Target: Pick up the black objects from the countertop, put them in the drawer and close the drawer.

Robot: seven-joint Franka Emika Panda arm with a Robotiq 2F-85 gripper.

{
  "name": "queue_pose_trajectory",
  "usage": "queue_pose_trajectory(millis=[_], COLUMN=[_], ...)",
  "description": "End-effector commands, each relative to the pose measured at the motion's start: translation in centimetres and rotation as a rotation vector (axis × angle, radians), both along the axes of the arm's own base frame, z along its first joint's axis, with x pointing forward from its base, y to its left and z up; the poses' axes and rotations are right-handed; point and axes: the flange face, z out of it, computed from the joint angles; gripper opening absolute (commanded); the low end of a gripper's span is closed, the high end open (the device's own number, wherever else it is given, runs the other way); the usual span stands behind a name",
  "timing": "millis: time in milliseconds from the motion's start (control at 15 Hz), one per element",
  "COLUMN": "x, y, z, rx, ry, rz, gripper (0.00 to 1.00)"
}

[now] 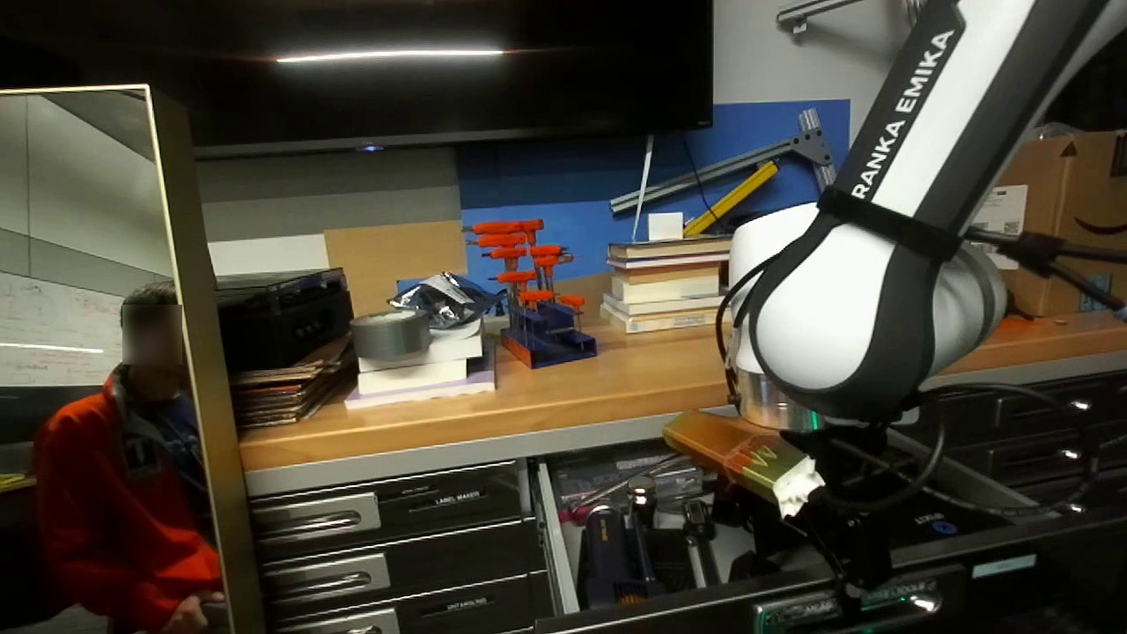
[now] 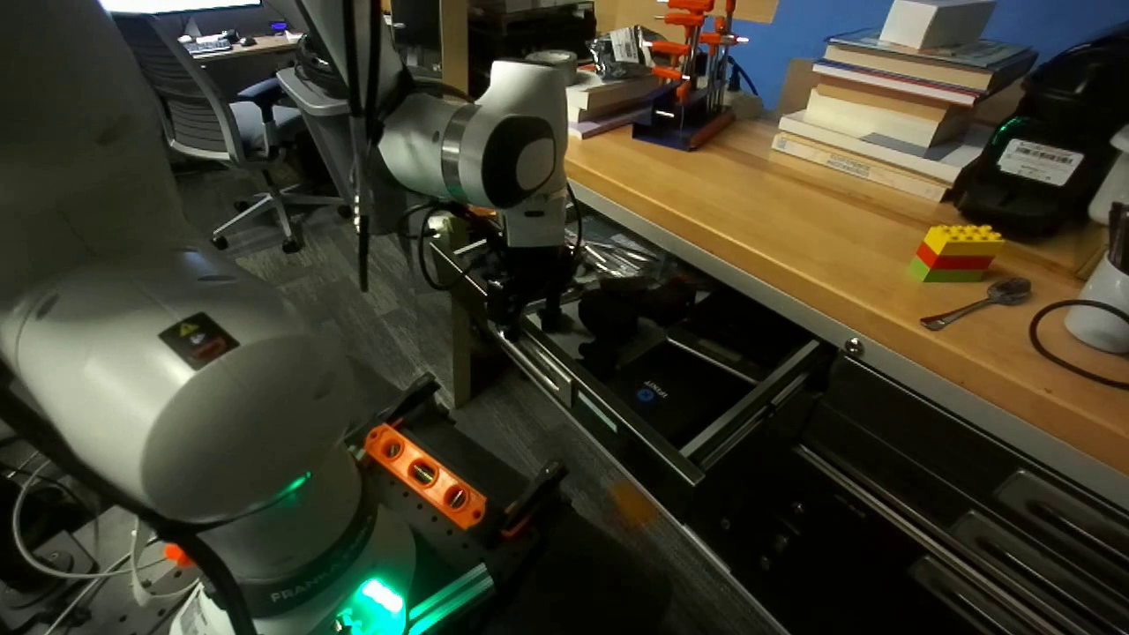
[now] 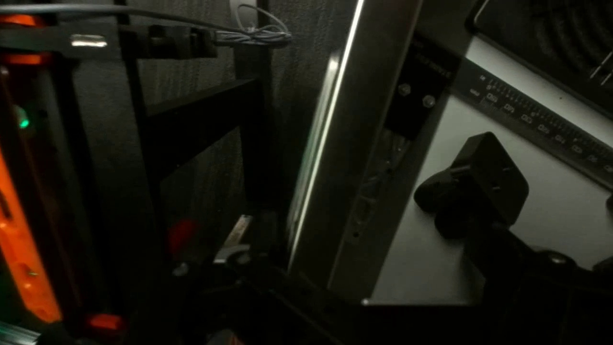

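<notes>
The drawer (image 1: 669, 608) stands open in both exterior views; its front rim (image 2: 648, 454) and handle also show. My gripper (image 2: 527, 324) is at the drawer front, fingers pointing down and spread apart. In the wrist view the gripper (image 3: 371, 239) has one finger on each side of the drawer's front wall (image 3: 354, 158), with a gap to it; contact is not clear. A black blocky object (image 3: 498, 175) lies on the light drawer bottom beside the inner finger. Other black objects (image 2: 609, 309) lie inside the drawer. On the wooden countertop (image 1: 634, 383) I see no small black objects.
The countertop bears books (image 1: 665, 282), a red-handled tool rack (image 1: 550, 335), a tape roll (image 1: 392, 335), toy bricks (image 2: 957, 256) and a spoon (image 2: 979, 304). A green-gold item (image 1: 748, 458) sits by my wrist. An orange level (image 2: 423, 476) lies near the robot base.
</notes>
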Motion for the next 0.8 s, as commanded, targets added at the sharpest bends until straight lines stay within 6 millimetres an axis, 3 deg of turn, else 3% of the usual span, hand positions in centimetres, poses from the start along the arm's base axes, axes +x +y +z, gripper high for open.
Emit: queue_pose_trajectory(millis=[0, 467, 733], x=[1.7, 3.7, 4.8], y=[-1.5, -4.9, -5.3], z=[-0.5, -1.6, -0.7], rx=[0.003, 0.003, 0.000], ry=[-0.153, -0.327, -0.392], rz=[0.022, 0.132, 0.164], gripper=[1.00, 1.00, 1.00])
